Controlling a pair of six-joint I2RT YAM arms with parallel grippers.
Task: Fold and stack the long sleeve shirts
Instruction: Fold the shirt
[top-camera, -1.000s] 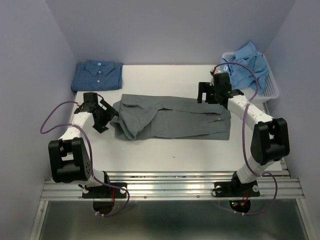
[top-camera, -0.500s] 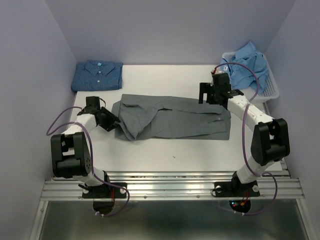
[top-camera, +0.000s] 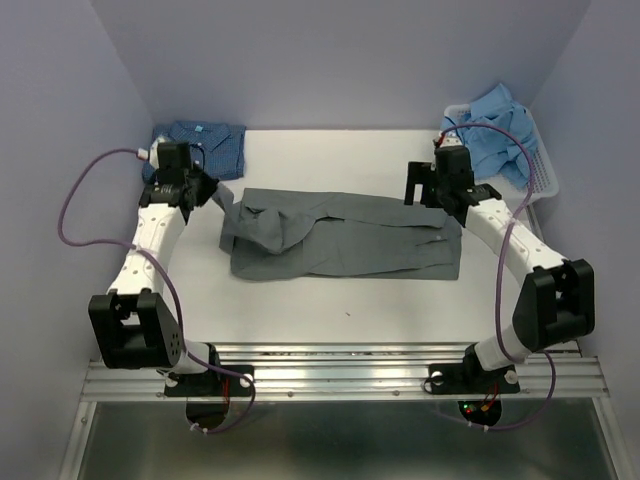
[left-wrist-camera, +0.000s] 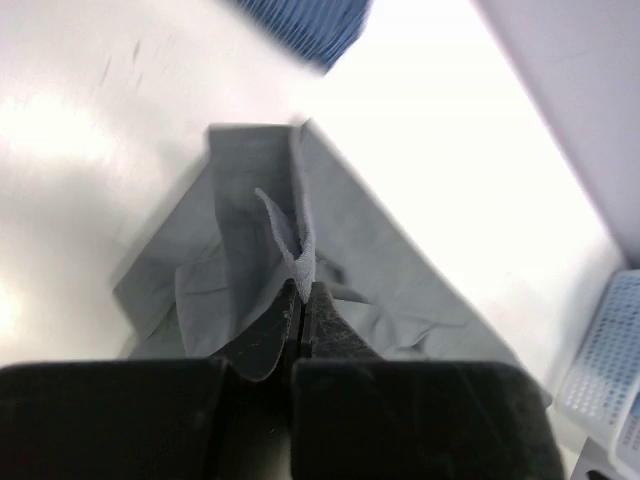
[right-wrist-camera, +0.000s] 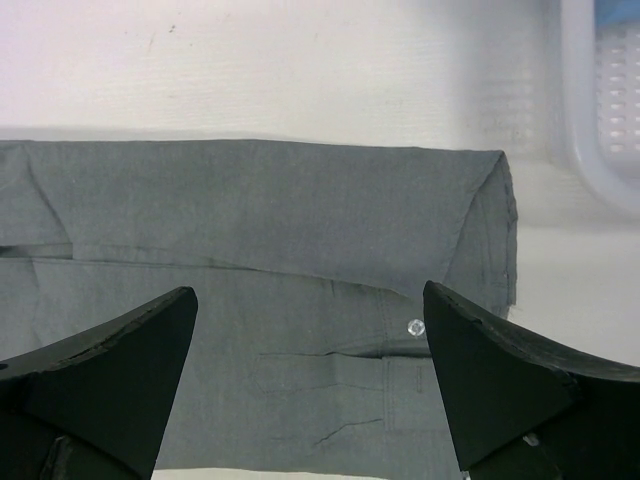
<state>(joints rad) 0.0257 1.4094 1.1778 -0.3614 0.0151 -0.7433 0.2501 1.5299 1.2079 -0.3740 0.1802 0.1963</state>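
Grey cloth: the mid-grey shirt (top-camera: 340, 235) lies spread lengthwise across the middle of the white table (top-camera: 330, 290), its long axis running from 9 to 3 o'clock. Left gripper (left-wrist-camera: 303, 300), at the shirt's 10 o'clock corner, is clenched on a narrow ridge of the grey fabric. The pinched fold stands up between the two black fingers, and the cloth beneath fans out in creases toward the table. Right gripper (right-wrist-camera: 310, 300) hangs over the shirt's 2 o'clock corner with its fingers spread wide, grasping nothing; a small pale button (right-wrist-camera: 416, 324) and a folded edge show between them. Dark blue dotted shirt (top-camera: 222, 145), folded, sits in the table's 11 o'clock corner, partly behind the left arm (top-camera: 150, 240). Light blue shirt (top-camera: 500, 120) lies crumpled in the white mesh basket (top-camera: 540, 182) at 2 o'clock, near the right gripper.
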